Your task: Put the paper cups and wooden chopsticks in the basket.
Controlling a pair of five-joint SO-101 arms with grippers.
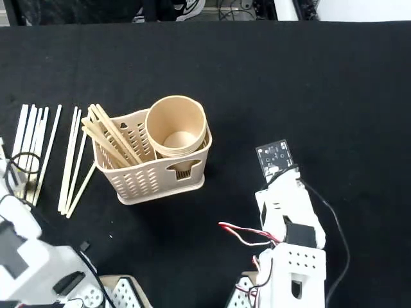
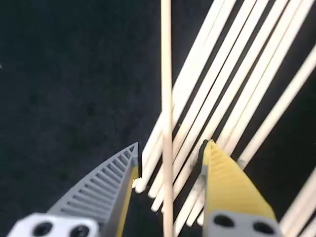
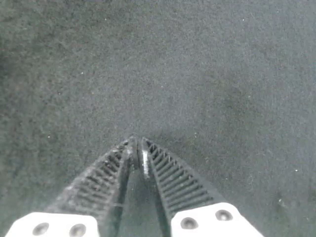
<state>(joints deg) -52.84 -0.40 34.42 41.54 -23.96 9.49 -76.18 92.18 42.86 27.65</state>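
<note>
A beige basket (image 1: pixel 154 186) stands left of the table's middle. Inside it are stacked paper cups (image 1: pixel 176 128) and several wooden chopsticks (image 1: pixel 108 136) leaning out to the left. More loose chopsticks (image 1: pixel 35 138) lie on the black table at the far left, with a few others (image 1: pixel 72 163) closer to the basket. My left gripper (image 2: pixel 170 144) is open just above this pile, and one chopstick (image 2: pixel 166 89) runs straight between its fingers. My right gripper (image 3: pixel 137 143) is shut on nothing over bare black cloth.
The right arm (image 1: pixel 289 218) stands at the front, right of the basket, with red wires (image 1: pixel 241 234) beside it. The left arm's base (image 1: pixel 32 263) fills the front left corner. Black tabletop (image 1: pixel 308 90) stretches across the back and right.
</note>
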